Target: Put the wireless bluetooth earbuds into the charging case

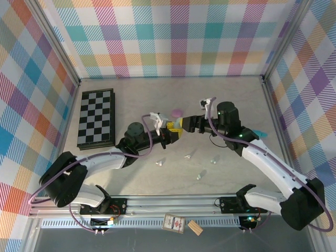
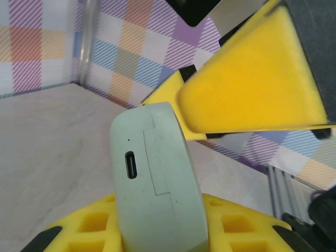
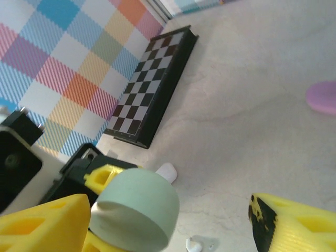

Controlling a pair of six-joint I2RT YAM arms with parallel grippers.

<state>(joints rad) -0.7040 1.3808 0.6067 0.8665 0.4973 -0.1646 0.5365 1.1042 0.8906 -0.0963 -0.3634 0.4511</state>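
Whitish glossy plastic, the earbuds (image 1: 187,156) look light and slippery, best pinched gently across the body; left pincer (image 1: 173,134) grips the case (image 2: 157,178), right pincer (image 1: 182,124) stands wide, empty.

The pale mint, pebble-shaped charging case (image 2: 157,184) stood on edge, clamped in the left gripper (image 1: 169,132), its port showing. 4 tiny whitish earbuds (image 1: 187,156) lay scattered apart, just below that gripper.

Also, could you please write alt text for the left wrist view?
A pale mint charging case, port facing the camera, stands clamped between the left gripper's yellow fingers. The right gripper's yellow fingers hang close above it, over a pale table with plaid walls.
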